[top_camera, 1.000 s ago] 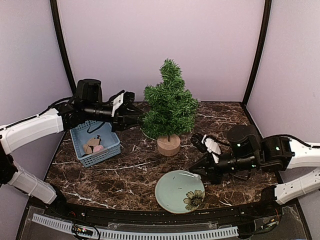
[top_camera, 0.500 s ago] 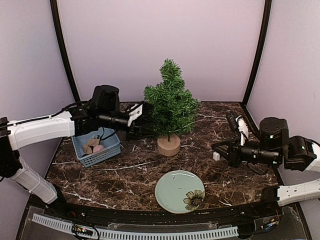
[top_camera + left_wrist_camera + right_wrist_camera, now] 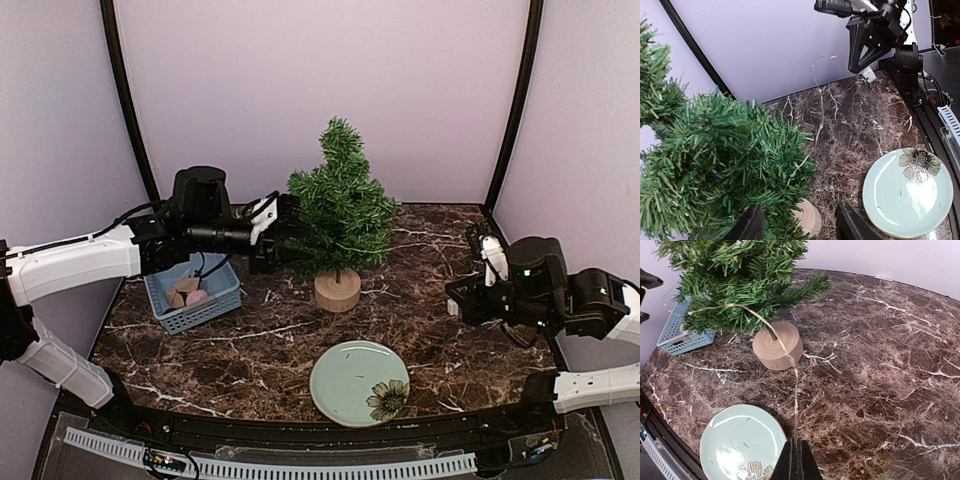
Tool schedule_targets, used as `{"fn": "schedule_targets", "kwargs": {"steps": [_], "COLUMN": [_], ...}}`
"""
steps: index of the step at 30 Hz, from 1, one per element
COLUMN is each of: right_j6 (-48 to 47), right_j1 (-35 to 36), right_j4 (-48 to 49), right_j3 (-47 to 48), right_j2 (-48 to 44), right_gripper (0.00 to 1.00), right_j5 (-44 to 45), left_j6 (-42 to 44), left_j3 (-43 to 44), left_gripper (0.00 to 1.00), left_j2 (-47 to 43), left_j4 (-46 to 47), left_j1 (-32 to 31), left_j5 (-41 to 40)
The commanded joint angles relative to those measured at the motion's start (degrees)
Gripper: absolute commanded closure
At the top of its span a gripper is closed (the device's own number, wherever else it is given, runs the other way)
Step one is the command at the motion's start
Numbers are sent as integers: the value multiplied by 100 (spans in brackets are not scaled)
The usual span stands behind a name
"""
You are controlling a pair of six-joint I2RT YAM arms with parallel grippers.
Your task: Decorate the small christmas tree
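Note:
The small christmas tree (image 3: 340, 215) stands upright on its light-wood stump (image 3: 337, 290) at the middle back of the marble table. My left gripper (image 3: 275, 235) is open, with its fingers on either side of the tree's lower left branches; in the left wrist view (image 3: 799, 222) the green needles and the stump lie between them. My right gripper (image 3: 460, 298) is to the right of the tree, above the table. In the right wrist view it (image 3: 796, 445) is shut on a thin pale string (image 3: 795, 385) that runs up into the tree's branches (image 3: 735, 285).
A pale green plate (image 3: 360, 382) with a flower print lies near the front edge. A blue basket (image 3: 190, 290) holding several small ornaments sits left of the tree, under my left arm. Purple walls and black posts close in the back and sides.
My right gripper has risen from the plate's edge and moved right, away from the tree, drawing the string out. My left gripper has moved right into the tree's branches.

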Motion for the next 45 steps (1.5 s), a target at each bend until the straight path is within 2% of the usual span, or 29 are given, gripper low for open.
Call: {"fn": "schedule_targets", "kwargs": {"steps": [1,5,9,18,24,29,32,36,40,45], "right_j6": [210,278,108,-587,-1227,-1914,-2403,-3068,-3932,-4816], "right_j1": [-166,-436,-996,-2148,-2930,-3179,-3212,-3222,-3230,-3319], "right_j4": [-216,-314,-280,487,1213,1842,2134,2822,3119,4481], "right_j3": [37,88,217,475,702,1132,1498,1671,1955,1572], "right_j2": [178,172,215,927,1494,2229,2836,3304,3747,4007], "right_gripper": [100,100,100,100,100,100,100,100,100,100], "right_j5": [128,365,410,80,-480,-902,-1026,-1099,-1055,-1330], "left_j6": [-230,-597,-968,-1236,-1434,-2028,-2383,-2937,-3595,-4264], "left_j3": [-203,-351,-479,-575,-601,-445,-303,52,502,954], "left_gripper": [49,49,49,46,45,44,44,44,44,41], "left_j2": [-501,-721,-865,-997,-1022,-1010,-896,-643,-274,358], "left_j4": [346,717,1078,1340,1428,1423,1422,1430,1391,1639], "left_j1": [52,240,440,645,800,1208,1456,1827,2229,2713], "left_j5": [39,258,188,-278,-676,-793,-666,-530,-267,415]}}
